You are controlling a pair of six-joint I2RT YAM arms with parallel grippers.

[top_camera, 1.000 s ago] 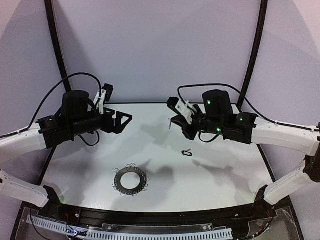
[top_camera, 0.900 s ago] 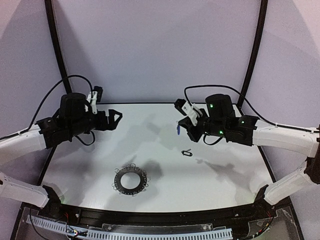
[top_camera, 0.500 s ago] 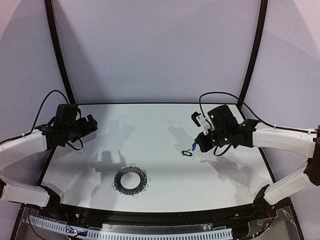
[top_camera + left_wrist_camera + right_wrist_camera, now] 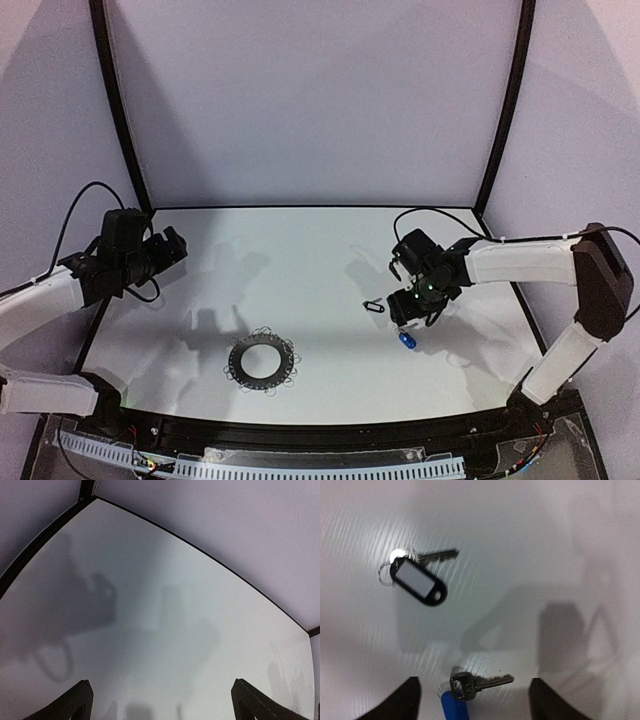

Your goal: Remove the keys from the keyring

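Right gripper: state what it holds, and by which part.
Nothing: the right gripper is open, and the blue key lies loose between its fingers.

Desk (image 4: pixel 560 540) was white, matt, finely ribbed. Black tag (image 4: pixel 417 583) looked glossy plastic; the key (image 4: pixel 439 555) touching it, silvery metal. Blue tag (image 4: pixel 454 706) below: smooth plastic.

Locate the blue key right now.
The blue key lies on the table, right side of the top view, under the open right gripper, beside the black-tagged key.

Blue key (image 4: pixel 405 340), black key (image 4: pixel 373 307) — off keyring (image 4: pixel 238 362)
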